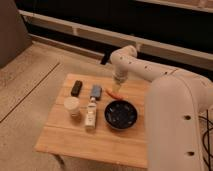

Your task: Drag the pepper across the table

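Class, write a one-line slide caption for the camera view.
Robot gripper hangs over the pepper on the wooden table, near a black bowl.

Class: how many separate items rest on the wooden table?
6. Along the far edge: dark block, blue-grey block, pepper, with the tool by the pepper. Nearer: cup, bottle, black bowl. The arm may hide more.
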{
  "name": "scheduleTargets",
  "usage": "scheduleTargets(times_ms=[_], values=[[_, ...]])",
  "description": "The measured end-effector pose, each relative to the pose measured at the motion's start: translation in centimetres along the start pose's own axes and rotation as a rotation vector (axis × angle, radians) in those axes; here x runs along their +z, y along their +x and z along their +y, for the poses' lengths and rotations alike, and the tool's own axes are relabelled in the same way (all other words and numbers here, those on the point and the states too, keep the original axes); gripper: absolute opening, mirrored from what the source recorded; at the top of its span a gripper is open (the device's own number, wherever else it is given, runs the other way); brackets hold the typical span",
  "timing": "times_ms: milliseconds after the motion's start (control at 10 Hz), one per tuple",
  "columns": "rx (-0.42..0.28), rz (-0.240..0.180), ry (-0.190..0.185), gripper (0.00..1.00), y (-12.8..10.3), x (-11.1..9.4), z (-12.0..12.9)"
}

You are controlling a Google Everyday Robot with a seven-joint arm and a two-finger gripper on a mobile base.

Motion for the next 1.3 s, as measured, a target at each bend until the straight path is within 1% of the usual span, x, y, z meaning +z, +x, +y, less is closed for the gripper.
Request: scheduleTargets(times_ms=[200,400,600,700,900,1100,1300], values=[[-0.024,0.006,-0.012,0.65,-0.9,0.7,-0.5],[-0.032,0.018,-0.034,0.65,-1.1,2.0,-0.8],[-0.032,0.046,-0.076,0.65,-0.8,4.1,-0.5],[-0.03,0.055,-0.091,0.65,-0.7,4.8,-0.5],[-0.036,0.075,-0.116,0.65,-0.8,6.2,-0.5],[-0.039,0.086,-0.132,0.65,-1.0,7.1,-0.4],[-0.04,0.103,-0.161,0.65,-1.0,8.4,0.1]])
